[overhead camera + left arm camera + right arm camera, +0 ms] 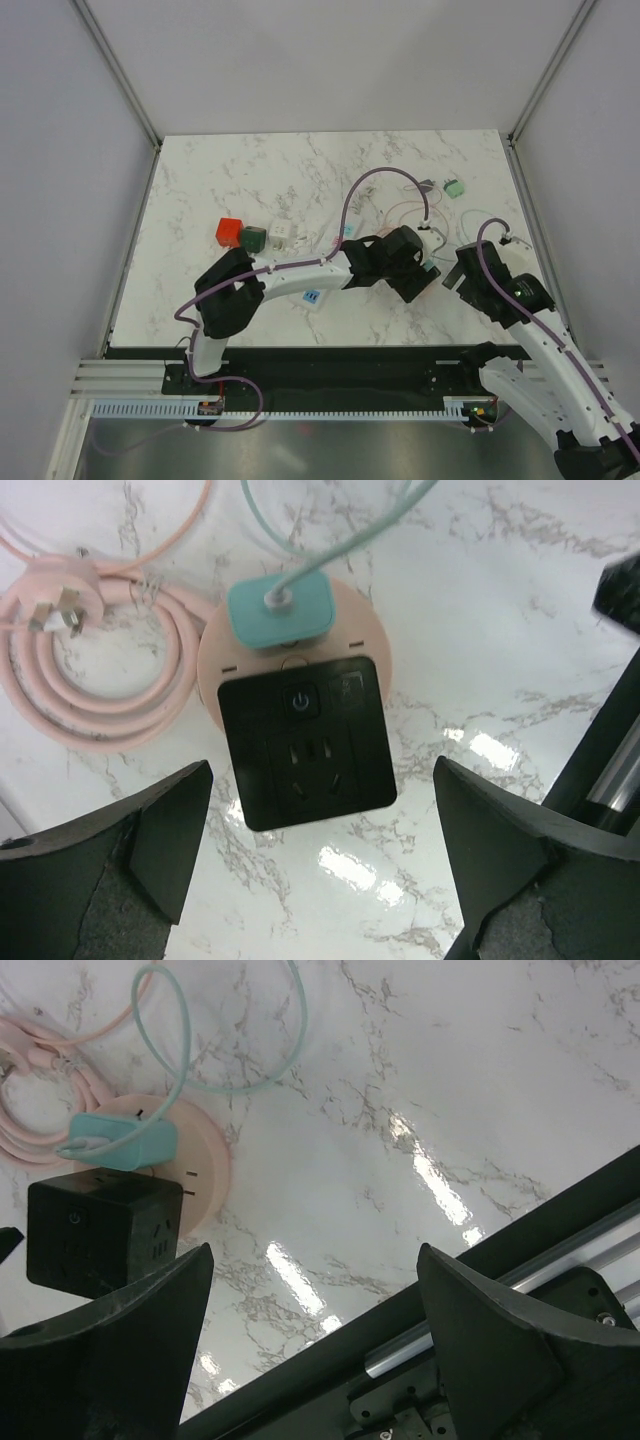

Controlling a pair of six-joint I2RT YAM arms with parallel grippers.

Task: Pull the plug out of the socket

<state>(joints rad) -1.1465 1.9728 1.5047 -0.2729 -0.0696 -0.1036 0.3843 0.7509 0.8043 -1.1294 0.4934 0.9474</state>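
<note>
The white power strip shows only in the top view, mostly hidden under my left arm; its blue label [311, 296] and teal label [347, 230] peek out. No plug on it is visible. My left gripper [415, 272] is open, hovering over a black cube adapter [305, 740] that sits on a round pink socket base [212, 660] beside a teal plug [280, 610]. Its jaws [320, 880] stand wide, just short of the cube. My right gripper [462, 272] is open and empty [315, 1340], near the table's front edge, right of the cube [100, 1230].
A coiled pink cable [100, 670] lies left of the pink base. A red cube [230, 230], a dark green cube [253, 238] and a white adapter [282, 237] sit mid-left. A green plug [455, 187] lies far right. The black front rail [480, 1280] is close under the right gripper.
</note>
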